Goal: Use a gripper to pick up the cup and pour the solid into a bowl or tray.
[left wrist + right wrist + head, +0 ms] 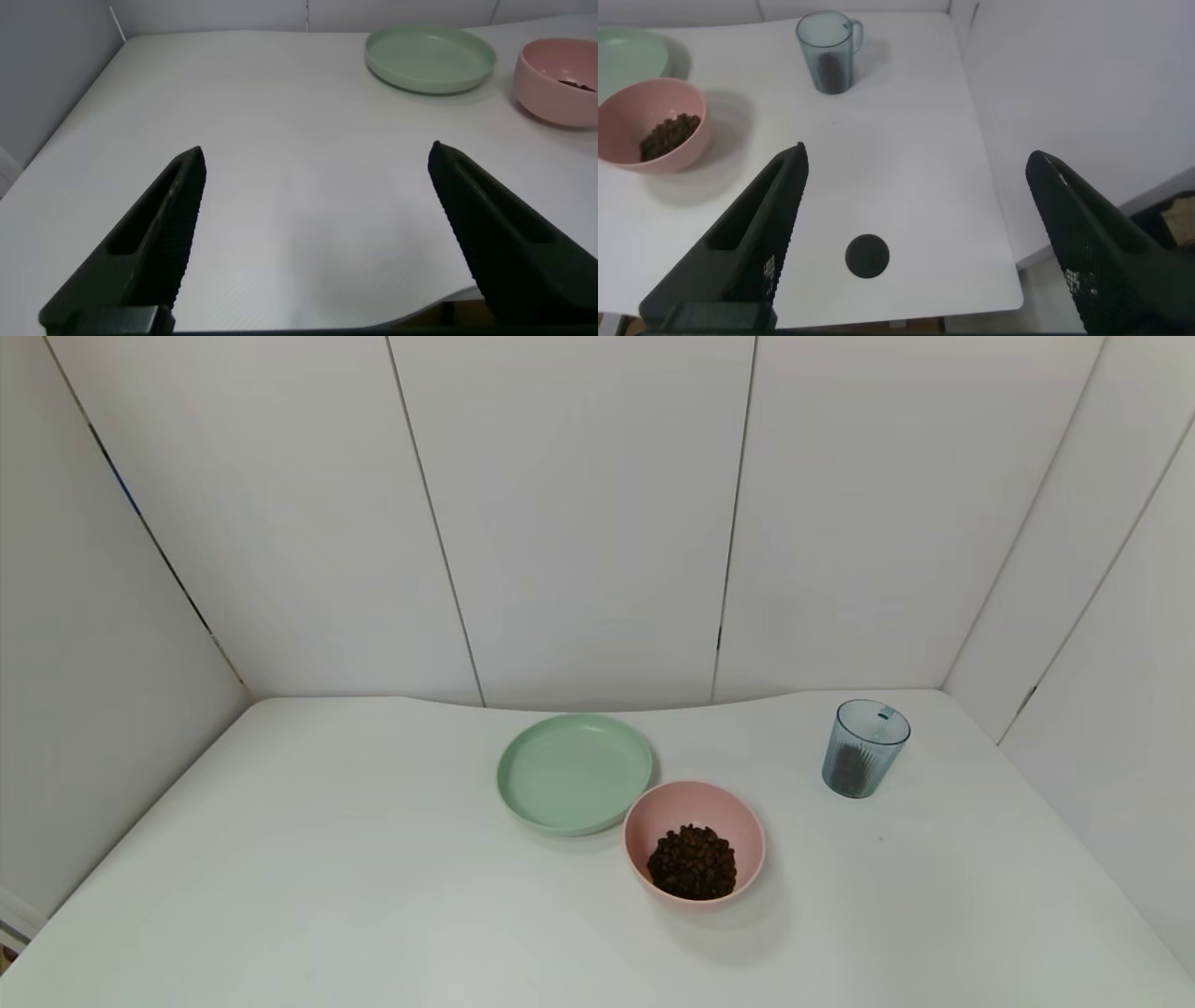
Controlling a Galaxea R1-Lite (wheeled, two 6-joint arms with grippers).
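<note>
Near the table's far right corner, the cup (pixel 865 749) stood upright, its dark contents visible through the ribbed wall; no writing was legible on it. Well apart to its left, the pink bowl (pixel 694 800) held the solid (pixel 692 862) as 1 loose heap, close to the green plate (pixel 573 772) behind it. Both grippers hung over the table's (pixel 327 859) near edge, the left gripper (pixel 313 243) and right gripper (pixel 915 245) each spread wide, holding nothing.
</note>
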